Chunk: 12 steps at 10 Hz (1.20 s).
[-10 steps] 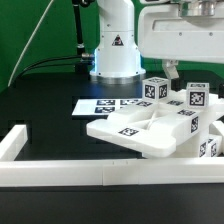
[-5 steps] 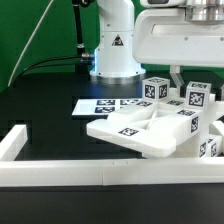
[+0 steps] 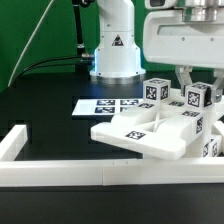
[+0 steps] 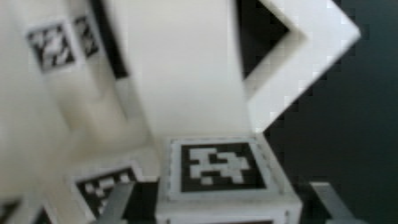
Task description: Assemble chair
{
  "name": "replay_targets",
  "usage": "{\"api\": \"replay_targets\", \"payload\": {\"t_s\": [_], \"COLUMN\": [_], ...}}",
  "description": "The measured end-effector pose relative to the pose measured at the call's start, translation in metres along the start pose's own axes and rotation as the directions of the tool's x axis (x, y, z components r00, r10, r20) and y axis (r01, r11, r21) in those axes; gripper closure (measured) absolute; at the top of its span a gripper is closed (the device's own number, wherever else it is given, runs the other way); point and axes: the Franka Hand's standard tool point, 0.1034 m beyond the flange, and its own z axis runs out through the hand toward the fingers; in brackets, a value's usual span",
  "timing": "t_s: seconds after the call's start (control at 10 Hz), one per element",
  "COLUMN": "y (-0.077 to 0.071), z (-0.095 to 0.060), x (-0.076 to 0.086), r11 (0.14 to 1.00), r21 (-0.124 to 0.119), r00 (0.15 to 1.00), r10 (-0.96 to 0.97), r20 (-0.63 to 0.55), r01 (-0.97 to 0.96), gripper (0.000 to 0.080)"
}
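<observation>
The chair parts are a cluster of white pieces at the exterior view's right. A flat white panel (image 3: 140, 132) lies tilted in front, with tagged blocks (image 3: 155, 88) behind and beside it. My gripper (image 3: 200, 80) hangs over the cluster and straddles an upright tagged block (image 3: 197, 98). In the wrist view this block (image 4: 222, 168) sits between my fingers (image 4: 331, 202). My gripper (image 4: 222, 208) is closed on the block and holds it. More white barred chair pieces (image 4: 196, 70) lie beyond the block.
The marker board (image 3: 100, 104) lies flat on the black table left of the cluster. A low white border rail (image 3: 60, 176) runs along the front and left. The robot base (image 3: 115, 55) stands behind.
My gripper has closed around the tagged block. The white panel has shifted slightly to the right.
</observation>
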Motion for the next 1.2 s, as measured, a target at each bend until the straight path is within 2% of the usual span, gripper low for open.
{"api": "replay_targets", "payload": {"t_s": [0.1,0.2,0.4,0.7,0.9,1.0,1.1,1.2], "y": [-0.001,-0.003,-0.003,-0.007,-0.007,-0.007,-0.009,-0.014], "z": [0.0,0.0,0.0,0.0,0.0,0.0,-0.001,-0.002], "x": [-0.002,-0.003,-0.007,-0.014,-0.014,-0.015,-0.018,-0.021], "r11": [0.986,0.958,0.855,0.707,0.732,0.761,0.85,0.935], "r21": [0.009,0.032,0.062,0.062,0.065,0.061,0.037,0.036], "r00": [0.986,0.959,0.857,0.709,0.734,0.763,0.849,0.934], "r10": [0.167,0.283,0.512,0.699,0.673,0.641,0.522,0.35], "r20": [0.011,0.021,0.058,0.095,0.094,0.089,0.087,0.068], "r01": [-0.167,-0.283,-0.515,-0.705,-0.679,-0.646,-0.526,-0.353], "gripper": [0.0519,0.0519,0.0519,0.0519,0.0517,0.0327,0.0191,0.0162]}}
